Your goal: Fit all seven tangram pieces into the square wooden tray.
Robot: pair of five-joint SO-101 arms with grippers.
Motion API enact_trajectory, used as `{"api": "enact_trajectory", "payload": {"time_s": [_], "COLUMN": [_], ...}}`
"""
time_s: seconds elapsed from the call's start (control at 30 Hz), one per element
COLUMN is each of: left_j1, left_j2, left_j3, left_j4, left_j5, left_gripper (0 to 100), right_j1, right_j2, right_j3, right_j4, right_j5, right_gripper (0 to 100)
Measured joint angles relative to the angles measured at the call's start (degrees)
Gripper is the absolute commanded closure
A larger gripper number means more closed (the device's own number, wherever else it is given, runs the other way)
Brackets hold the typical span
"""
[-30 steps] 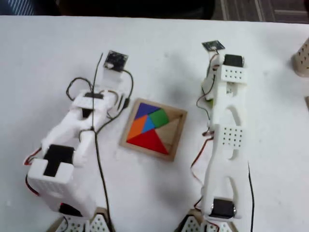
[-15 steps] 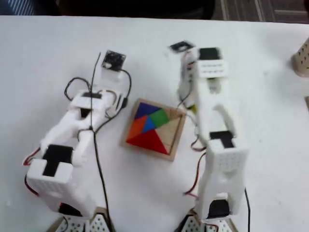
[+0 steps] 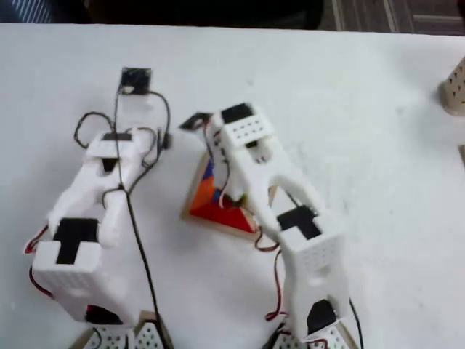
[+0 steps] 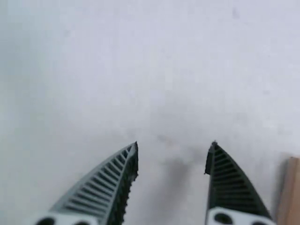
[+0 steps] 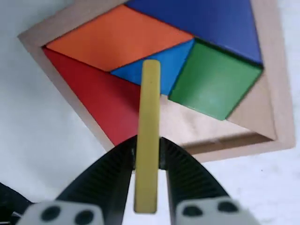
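The square wooden tray (image 5: 276,93) holds an orange piece (image 5: 117,40), a dark blue piece (image 5: 211,23), a light blue piece (image 5: 159,68), a green square (image 5: 213,79) and a red triangle (image 5: 103,98). Bare wood (image 5: 201,126) shows between the red and green pieces. My right gripper (image 5: 148,143) is shut on a yellow piece (image 5: 149,122), held edge-on just above that gap. In the high view the right arm (image 3: 247,145) covers most of the tray (image 3: 193,185). My left gripper (image 4: 174,145) hangs open over bare table, left of the tray.
The left arm (image 3: 102,174) lies left of the tray with its black cable (image 3: 138,240) trailing toward the front. A strip of wood (image 4: 288,192) shows beside the left fingers. A perforated wooden object (image 3: 455,87) stands at the right edge.
The right arm has swung left from beside the tray to over it. The left arm has shifted a little to the left, away from the tray.
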Motion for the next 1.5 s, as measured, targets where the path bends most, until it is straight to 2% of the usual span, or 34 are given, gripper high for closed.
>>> {"api": "enact_trajectory", "payload": {"time_s": [0.23, 0.57, 0.73, 0.9, 1.07, 1.13, 1.3, 1.5], "left_j1": [-2.7, -4.2, -4.6, -4.6, -4.6, -4.6, -0.9, 9.6], "left_j2": [0.0, 0.0, 0.0, 0.0, 0.0, -0.3, -6.7, -19.8], "left_j3": [-0.8, -1.5, -1.5, -1.5, -1.5, -1.5, 3.3, 13.2], "left_j4": [0.0, 0.0, 0.0, 0.0, 0.0, 0.3, 0.5, 0.5], "left_j5": [4.0, 7.8, 7.8, 7.8, 7.8, 7.8, 7.8, 7.8], "left_gripper": [76, 76, 76, 76, 76, 79, 98, 98], "right_j1": [-1.2, -0.6, 4.7, 12.0, 17.5, 20.3, 25.8, 34.8], "right_j2": [0.0, -4.1, -13.3, -21.5, -26.3, -28.5, -36.0, -46.0], "right_j3": [1.8, 1.8, 1.8, 4.8, 17.1, 23.0, 38.8, 55.0], "right_j4": [-3.5, -3.5, -3.1, -3.1, -9.8, -13.5, -20.9, -28.3], "right_j5": [-2.1, -4.3, -4.4, -4.4, -9.1, -9.8, -10.2, -10.4], "right_gripper": [76.2, 74.9, 74.8, 77.3, 99.0, 96.4, 98.0, 97.9]}}
